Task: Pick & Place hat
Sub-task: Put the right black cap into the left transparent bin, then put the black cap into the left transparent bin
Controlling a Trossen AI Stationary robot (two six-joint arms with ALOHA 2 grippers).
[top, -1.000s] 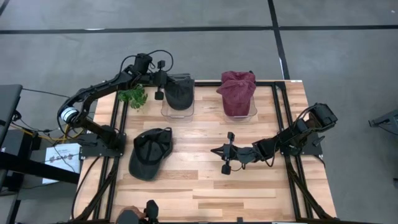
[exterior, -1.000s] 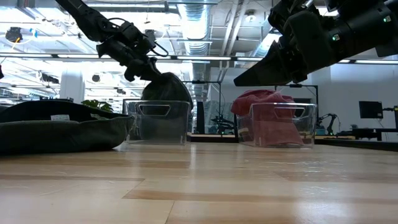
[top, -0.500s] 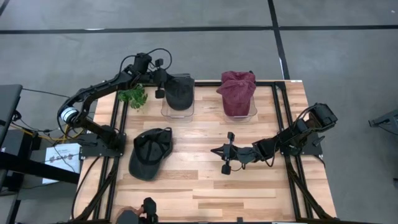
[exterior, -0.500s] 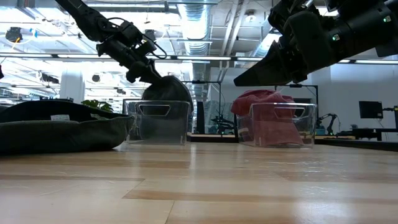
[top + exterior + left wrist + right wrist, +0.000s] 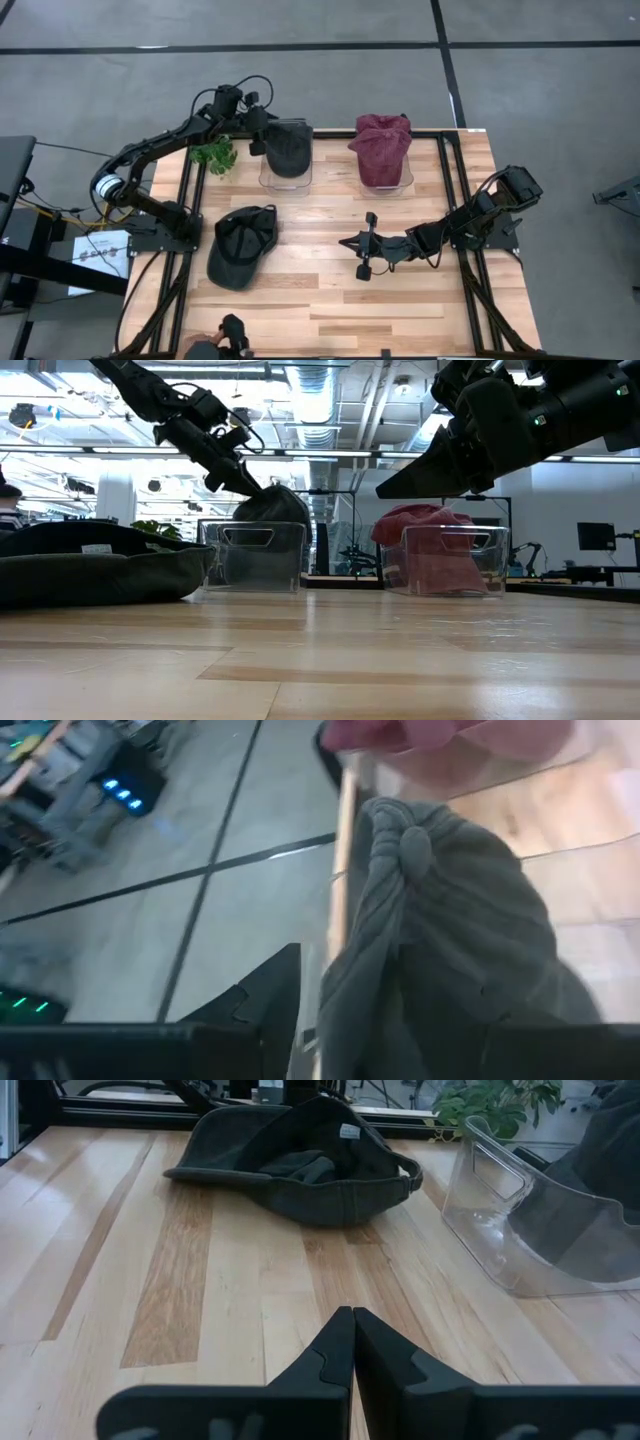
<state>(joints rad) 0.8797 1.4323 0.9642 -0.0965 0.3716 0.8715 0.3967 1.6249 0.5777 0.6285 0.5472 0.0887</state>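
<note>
Dark grey hat (image 5: 289, 148) sat bunched in the clear bin (image 5: 285, 176) at the upper left of the table (image 5: 330, 290) in the high view, its crown rising above the bin's rim. The left arm reached in from the table's left edge, bent at the elbow, and ended at the left end effector (image 5: 258, 136) just beside the hat's left side. In the low view that end effector (image 5: 238, 475) slanted down toward the hat's top, and the left wrist view showed its fingers parted with the twisted grey cloth (image 5: 430, 920) lying between and ahead of them, not clamped.

The right arm lay low across the lower right of the table, its right end effector (image 5: 362, 257) at table centre, fingers pressed together and holding nothing (image 5: 352, 1342).

A second dark hat (image 5: 242, 244) lay upside down on the table at left, and a maroon hat (image 5: 382, 146) filled the neighbouring bin (image 5: 386, 180).
</note>
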